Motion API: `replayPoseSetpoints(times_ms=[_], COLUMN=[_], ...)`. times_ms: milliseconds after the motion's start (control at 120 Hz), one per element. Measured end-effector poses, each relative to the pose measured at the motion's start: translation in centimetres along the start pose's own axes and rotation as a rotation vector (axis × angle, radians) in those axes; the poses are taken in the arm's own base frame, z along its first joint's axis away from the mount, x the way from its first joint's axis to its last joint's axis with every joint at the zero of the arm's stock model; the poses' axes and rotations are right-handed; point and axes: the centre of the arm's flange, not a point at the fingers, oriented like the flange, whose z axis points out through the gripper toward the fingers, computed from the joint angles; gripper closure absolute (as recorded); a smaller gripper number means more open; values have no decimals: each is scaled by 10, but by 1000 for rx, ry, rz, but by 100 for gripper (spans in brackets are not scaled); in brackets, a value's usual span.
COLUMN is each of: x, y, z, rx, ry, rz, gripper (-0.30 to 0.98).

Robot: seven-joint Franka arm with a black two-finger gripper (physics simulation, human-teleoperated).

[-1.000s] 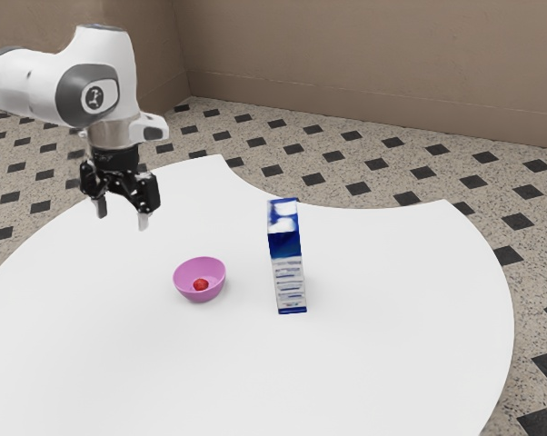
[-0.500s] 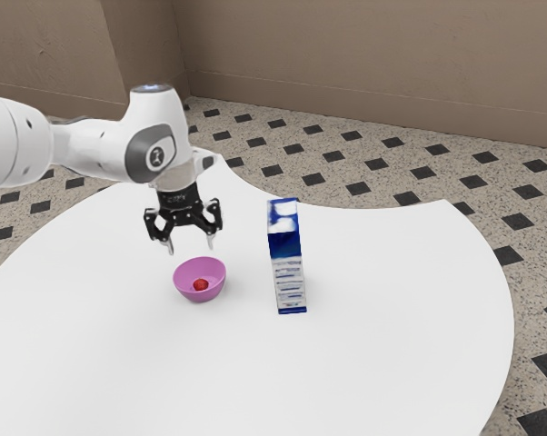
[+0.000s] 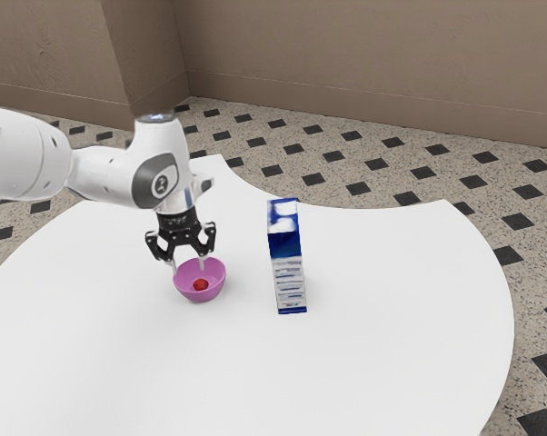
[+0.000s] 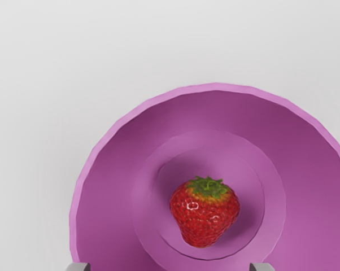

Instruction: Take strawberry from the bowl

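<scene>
My gripper (image 3: 188,266) points down at the bowl's rim level, its two fingers open and apart with nothing held between them. Below it the pink-purple bowl (image 3: 212,285) stands upright on the white table, and the red strawberry (image 3: 201,285) lies inside at the bottom. Seen from the hand, the strawberry (image 4: 204,212) with its green leaves rests on the floor of the bowl (image 4: 113,186). The tips of the gripper (image 4: 170,267) are just visible, one on each side of the bowl's interior.
A tall blue and white carton (image 3: 287,259) stands upright beside the bowl, toward the exterior view's right. Both are on the round-edged white table (image 3: 382,300), whose far edge curves inward behind the carton.
From the exterior view's upper left, my hand has moved right and down to the bowl, tilting more upright. The bowl, strawberry and carton have stayed put.
</scene>
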Motion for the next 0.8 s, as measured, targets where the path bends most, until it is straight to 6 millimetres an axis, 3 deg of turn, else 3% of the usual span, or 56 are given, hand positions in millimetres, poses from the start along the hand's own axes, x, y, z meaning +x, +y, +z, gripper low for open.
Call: replayPoseSetpoints(times_ms=[317, 567, 800], x=[-7, -15, -5], y=[12, 7, 13], z=[-9, 4, 19], rx=[-20, -46, -38], ry=[56, 30, 36], rz=[73, 54, 66], gripper=[36, 36, 36])
